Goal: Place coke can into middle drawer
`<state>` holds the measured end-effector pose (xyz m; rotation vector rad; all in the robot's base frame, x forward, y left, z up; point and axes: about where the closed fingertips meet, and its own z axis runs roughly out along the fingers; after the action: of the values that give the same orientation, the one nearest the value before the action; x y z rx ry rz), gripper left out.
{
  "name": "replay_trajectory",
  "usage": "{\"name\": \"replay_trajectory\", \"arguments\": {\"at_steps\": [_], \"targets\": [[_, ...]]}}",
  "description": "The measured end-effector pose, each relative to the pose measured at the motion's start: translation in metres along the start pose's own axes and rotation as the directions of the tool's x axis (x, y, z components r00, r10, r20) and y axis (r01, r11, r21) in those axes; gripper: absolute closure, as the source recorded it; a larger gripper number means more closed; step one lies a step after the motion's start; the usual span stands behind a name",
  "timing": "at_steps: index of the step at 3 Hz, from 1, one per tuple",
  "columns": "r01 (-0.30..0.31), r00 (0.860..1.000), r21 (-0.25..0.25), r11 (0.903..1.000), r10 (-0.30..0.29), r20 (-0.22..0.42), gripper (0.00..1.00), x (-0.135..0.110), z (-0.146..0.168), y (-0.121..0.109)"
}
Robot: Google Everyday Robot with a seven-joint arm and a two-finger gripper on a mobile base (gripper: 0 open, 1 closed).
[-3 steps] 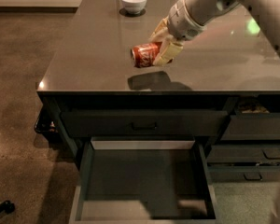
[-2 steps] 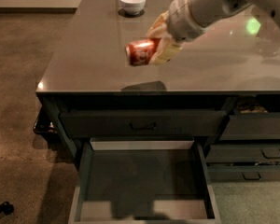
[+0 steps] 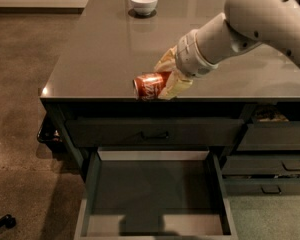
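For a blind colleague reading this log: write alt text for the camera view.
The robot's gripper holds a red coke can on its side by the front edge of a dark countertop. The middle drawer is pulled open below it. A white bowl sits near the countertop's far edge.

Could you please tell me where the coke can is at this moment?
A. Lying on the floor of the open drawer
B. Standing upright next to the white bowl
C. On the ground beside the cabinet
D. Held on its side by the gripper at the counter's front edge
D: the coke can lies sideways, clamped in the gripper at the counter's front edge, above the open middle drawer and far from the white bowl.
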<state>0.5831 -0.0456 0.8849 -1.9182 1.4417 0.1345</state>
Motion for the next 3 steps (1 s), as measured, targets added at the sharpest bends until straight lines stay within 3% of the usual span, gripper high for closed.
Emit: {"name": "replay_trajectory", "arguments": {"at_steps": [2, 3], "targets": [[-0.024, 1.0, 0.0, 0.9997, 0.024, -0.013, 1.0, -0.002, 0.0, 0.011], [-0.1, 0.995, 0.053, 0.9936, 0.1, 0.006, 1.0, -0.032, -0.013, 0.034]]}}
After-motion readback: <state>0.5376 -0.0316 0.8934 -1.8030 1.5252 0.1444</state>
